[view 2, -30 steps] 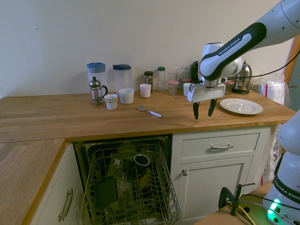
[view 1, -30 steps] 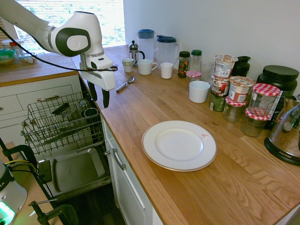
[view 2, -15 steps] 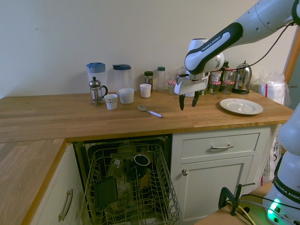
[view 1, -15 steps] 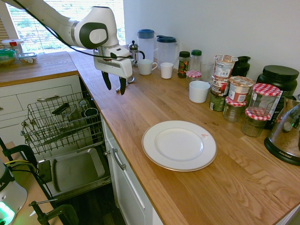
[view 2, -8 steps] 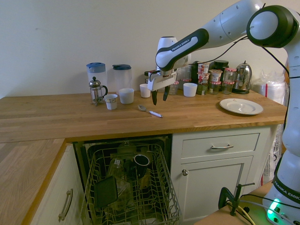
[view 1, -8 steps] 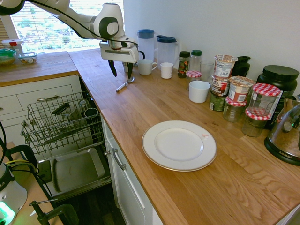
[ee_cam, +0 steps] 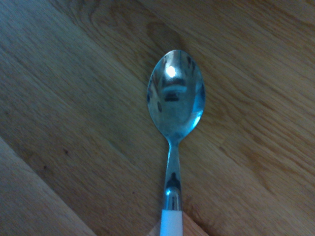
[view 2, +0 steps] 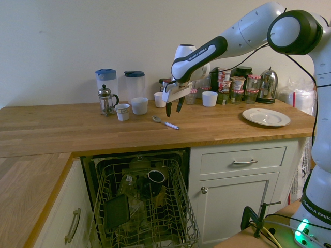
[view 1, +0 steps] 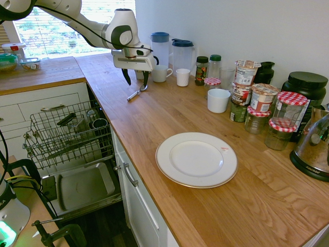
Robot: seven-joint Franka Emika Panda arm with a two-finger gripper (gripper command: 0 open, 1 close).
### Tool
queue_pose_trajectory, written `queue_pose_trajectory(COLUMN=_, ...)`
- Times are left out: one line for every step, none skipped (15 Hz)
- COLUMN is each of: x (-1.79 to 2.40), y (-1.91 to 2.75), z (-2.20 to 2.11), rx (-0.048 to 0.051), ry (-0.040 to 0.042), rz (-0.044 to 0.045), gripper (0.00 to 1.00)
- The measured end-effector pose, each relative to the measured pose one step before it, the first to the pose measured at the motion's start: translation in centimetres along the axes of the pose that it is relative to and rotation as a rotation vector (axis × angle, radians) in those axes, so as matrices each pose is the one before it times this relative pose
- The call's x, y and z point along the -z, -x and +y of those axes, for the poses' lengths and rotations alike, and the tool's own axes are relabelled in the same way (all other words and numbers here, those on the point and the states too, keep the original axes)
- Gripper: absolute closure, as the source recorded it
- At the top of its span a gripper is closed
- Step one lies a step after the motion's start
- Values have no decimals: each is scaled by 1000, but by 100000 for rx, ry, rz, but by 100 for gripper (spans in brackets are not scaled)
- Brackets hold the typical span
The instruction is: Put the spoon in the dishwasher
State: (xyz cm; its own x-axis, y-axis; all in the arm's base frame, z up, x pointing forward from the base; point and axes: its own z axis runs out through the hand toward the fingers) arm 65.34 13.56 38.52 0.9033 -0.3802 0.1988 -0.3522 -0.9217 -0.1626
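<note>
The spoon [view 1: 136, 92] lies flat on the wooden bench [view 1: 205, 206], well back from the front edge and near a cluster of cups – its round bowl points toward the wall and its handle runs out toward the bench edge. In the wrist view the spoon [ee_cam: 174, 123] fills the middle, bowl up and mirror-bright, with a pale band on the lower end of its handle. The hand [view 1: 134, 80] hangs well above the spoon, pointing steeply down, its two dark fingers spread apart and holding nothing; from the other side the hand [view 2: 172, 107] shows the same gap between the fingers, with the spoon [view 2: 164, 122] on the wood well below and a little to one side of them. Neither fingertip touches the metal. The dishwasher [view 1: 72, 154] stands open beneath the bench, its grey wire rack [view 2: 145, 206] pulled out and already carrying a dark mug and some other pieces, the steel door panel [view 1: 85, 185] folded down flat. Behind the spoon stand a small French press [view 2: 106, 99], two blue-lidded jugs [view 2: 134, 85] and white cups [view 2: 138, 105]. Farther along the bench a white plate [view 1: 196, 159] sits alone – beyond it a row of jars [view 1: 257, 103] lines the wall.
</note>
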Motion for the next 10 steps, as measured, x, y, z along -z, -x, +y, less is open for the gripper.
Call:
queue_pose_trajectory(x=-419, y=-110, z=-58, rx=299, ry=-1669, rz=470, gripper=0)
queue_pose_trajectory(x=-305, y=-104, z=-96, rx=-19, ry=-1545, rz=578, gripper=0)
queue_pose_trajectory(x=-208, y=-104, z=-79, rx=41, ry=-1108, rz=558, gripper=0)
queue_pose_trajectory(x=-157, y=-118, z=-76, rx=314, ry=-804, rz=169, gripper=0)
queue_pose_trajectory(x=-164, y=-124, z=-201, rx=173, ry=-564, rz=68, gripper=0)
queue_pose_trajectory(x=-354, y=-61, z=-249, rx=-25, ry=-328, rz=-284, gripper=0)
queue_pose_trajectory(x=-377, y=-38, z=-315, rx=-54, ry=-486, rz=-224, gripper=0)
queue_pose_trajectory(x=-455, y=14, z=-336, rx=36, ry=-501, rz=-117, gripper=0)
queue_pose_trajectory(x=-445, y=70, z=-183, rx=62, ry=-102, rz=-418, gripper=0)
queue_pose_trajectory(x=-353, y=26, z=-149, rx=-11, ry=-86, rz=-371, gripper=0)
